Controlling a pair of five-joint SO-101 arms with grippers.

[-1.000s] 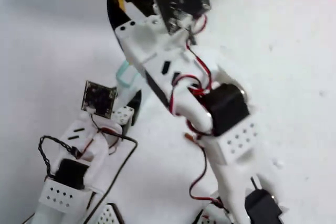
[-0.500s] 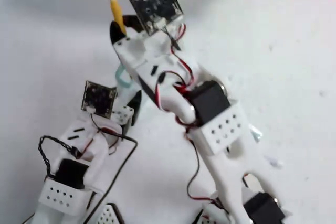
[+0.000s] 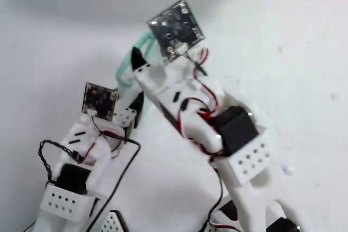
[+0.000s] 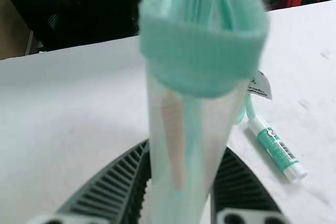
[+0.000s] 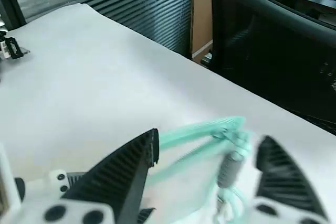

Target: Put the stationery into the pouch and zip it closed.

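Left wrist view: the left end effector (image 4: 187, 153), its ribbed black jaws clenched, grips a clear plastic pouch (image 4: 202, 51) with a soft mint-green band. Just beyond it, a white-and-green cylindrical stationery stick (image 4: 276, 149) lies on the white surface (image 4: 68, 108). The right end effector (image 5: 210, 137) stands released, with the pouch's mint zip edge and grey slider (image 5: 229, 169) between its jaws.

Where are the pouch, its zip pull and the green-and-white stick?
pouch (image 4: 186, 129): left wrist view, clear wall below the green band.
zip pull (image 5: 227, 169): right wrist view, its grey body.
stick (image 4: 276, 148): left wrist view, middle of its barrel.
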